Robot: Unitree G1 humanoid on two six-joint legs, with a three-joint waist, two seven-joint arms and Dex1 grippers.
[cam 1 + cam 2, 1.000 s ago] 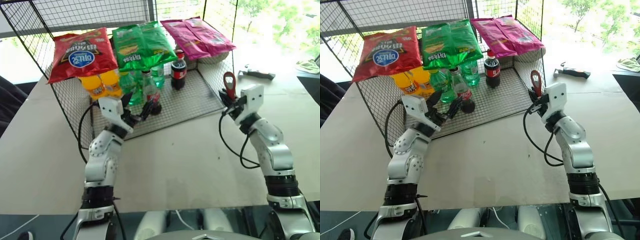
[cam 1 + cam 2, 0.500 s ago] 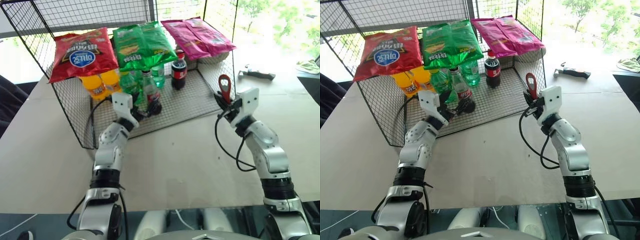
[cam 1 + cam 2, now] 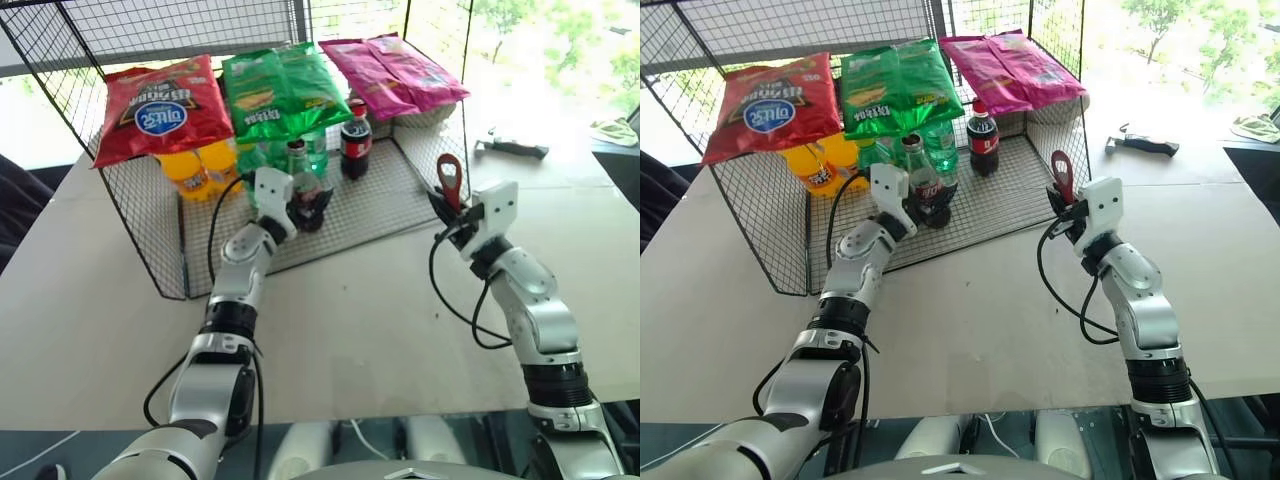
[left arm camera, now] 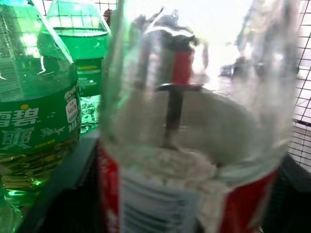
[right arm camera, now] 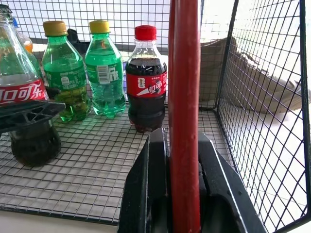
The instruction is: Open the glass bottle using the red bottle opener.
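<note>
Presently, findings run from nearest to farthest.
Right gripper (image 3: 1064, 206): it is clamping shut on the small flat red bottle opener with the oval ring head (image 3: 1059, 172), carrying it upright with the ring uppermost, close beside the cage; judged to be keeping the tool ready while the bottle is being secured.
Table: the pale flat tabletop (image 3: 970, 300) is bearing the black wire mesh cage (image 3: 770, 235).
Left gripper (image 3: 923, 204): it is reaching into the cage with its fingers (image 5: 26, 111) straddling the bottle's lower body; whether they are pressing the glass yet cannot be told.
Glass bottle: the slim clear glass cola bottle with red label and crown cap (image 3: 923, 180) is standing upright on the cage floor near its front, cap still on.
Rear of cage: green plastic bottles (image 5: 104, 68) and a red-capped plastic cola bottle (image 3: 983, 135) are standing behind it.
Judgement: the left arm is steadying the bottle so that levering will not tip it.
</note>
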